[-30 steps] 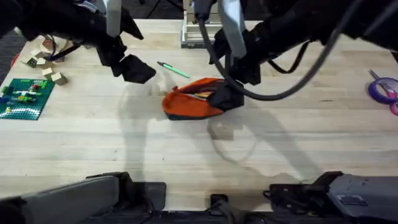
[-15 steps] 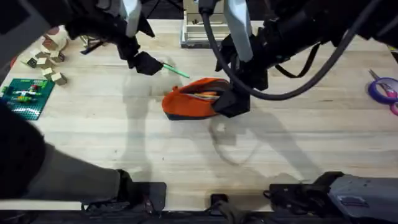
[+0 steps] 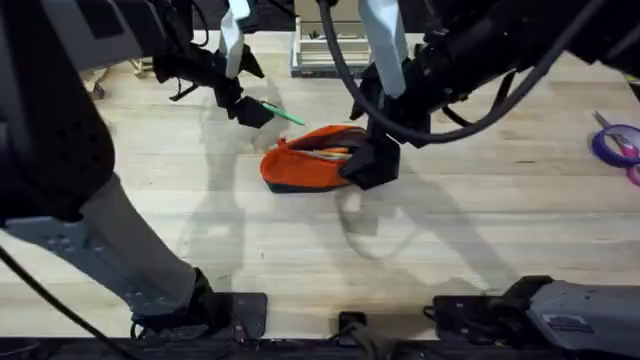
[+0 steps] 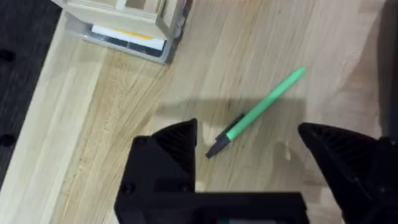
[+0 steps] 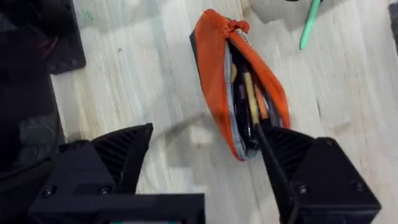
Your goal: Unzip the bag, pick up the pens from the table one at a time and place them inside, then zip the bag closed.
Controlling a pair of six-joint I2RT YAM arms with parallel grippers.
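The orange bag (image 3: 305, 160) lies mid-table with its zipper open, and several pens show inside the bag (image 5: 214, 74). On the table (image 3: 480, 230) just behind and left of it lies one light-green pen (image 3: 283, 113). My left gripper (image 3: 250, 108) hovers open right at that pen's dark-tipped end. In the left wrist view the pen (image 4: 264, 106) lies between the spread fingers of the left gripper (image 4: 247, 134). My right gripper (image 3: 370, 165) stands open at the bag's right end. Seen from the right wrist, the right gripper (image 5: 205, 140) straddles that end, one finger (image 5: 292, 155) against the opening.
A wooden desk organizer (image 3: 312, 55) stands at the back edge, close behind the pen, and appears as a wooden box (image 4: 124, 22) in the left wrist view. A purple tape roll (image 3: 615, 142) sits at the far right. My left arm rises large and dark over the table's left side.
My left gripper has travelled right and down, from left of the pen to over its tip. The left arm now looms over the left side. The right gripper and bag have barely moved.
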